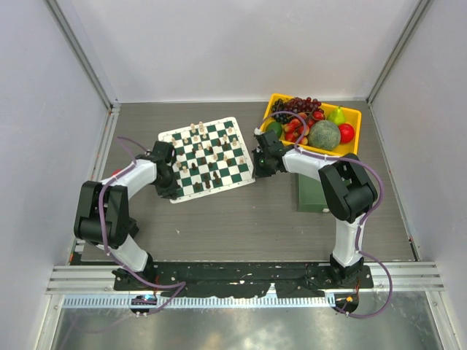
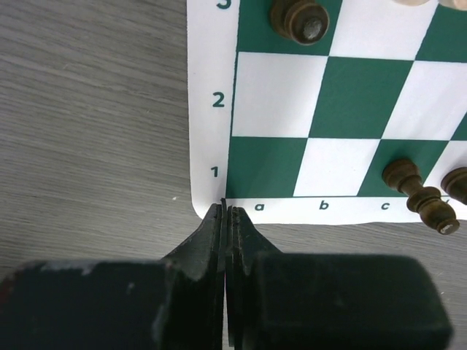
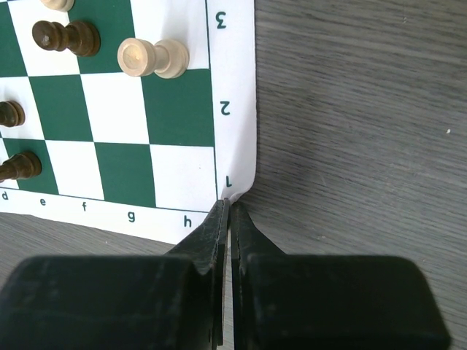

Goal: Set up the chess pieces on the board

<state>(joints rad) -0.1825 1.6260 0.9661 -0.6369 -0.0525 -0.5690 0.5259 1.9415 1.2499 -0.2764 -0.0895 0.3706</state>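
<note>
Board (image 2: pixel 277 95) corners meet closed jaws; right one pinched, lifted.

I work in a lab test cell: plain white panels (image 1: pixel 241 44) wall my grey table (image 1: pixel 241 219) on the left, far and right sides, and my two bases are bolted to aluminium rails (image 1: pixel 248 277) along the near edge, with purple cables (image 1: pixel 109 211) looping off my arms

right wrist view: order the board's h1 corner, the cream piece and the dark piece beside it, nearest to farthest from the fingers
1. board corner: right at the tips of the right fingers
2. cream piece: up and left, on row 3
3. dark piece: same row, further left, past the cream one
</note>
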